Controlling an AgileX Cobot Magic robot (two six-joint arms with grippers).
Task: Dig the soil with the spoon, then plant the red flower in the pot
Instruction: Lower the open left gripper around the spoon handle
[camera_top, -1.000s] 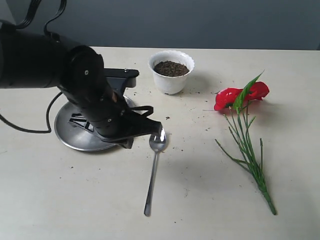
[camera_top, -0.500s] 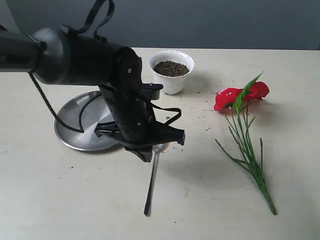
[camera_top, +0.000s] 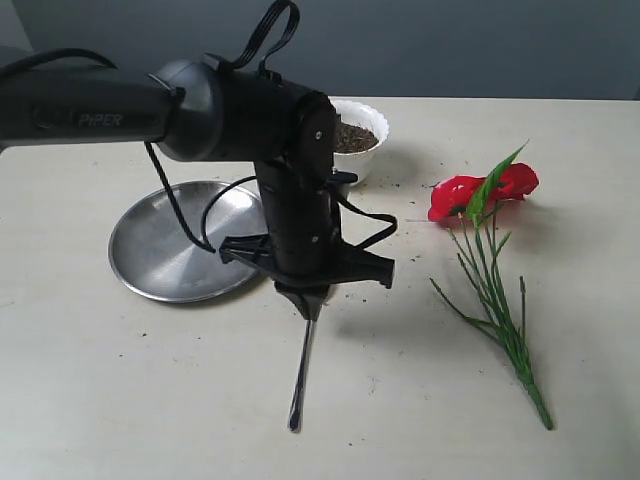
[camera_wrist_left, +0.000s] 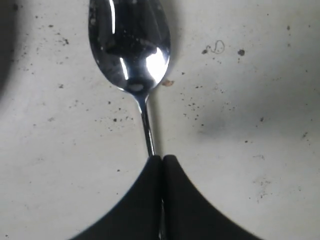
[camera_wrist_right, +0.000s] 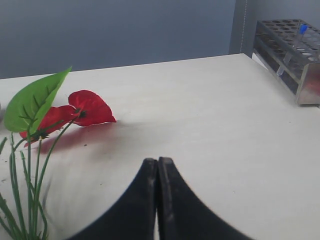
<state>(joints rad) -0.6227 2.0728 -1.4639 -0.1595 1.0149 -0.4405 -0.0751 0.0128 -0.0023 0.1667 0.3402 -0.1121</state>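
A: Where did the black left gripper (camera_top: 312, 302) stand?
B: Just right of the round steel plate (camera_top: 160, 250), fingers pressed together over the neck of the slim shiny steel spoon (camera_top: 300, 372), which lay on the pale table (camera_top: 420, 400).
A: The right gripper (camera_wrist_right: 158, 162)?
B: Pressed together too, near the glossy red artificial flower (camera_wrist_right: 75, 112).

one each: spoon (camera_top: 300, 375), pot (camera_top: 366, 158), plate (camera_top: 160, 250), flower (camera_top: 455, 195)

Shiny steel spoon (camera_top: 300, 375) lies flat, bowl toward the white scalloped pot (camera_top: 368, 160) of dark soil (camera_top: 357, 137); red flower (camera_top: 455, 195) lies sideways, apart.
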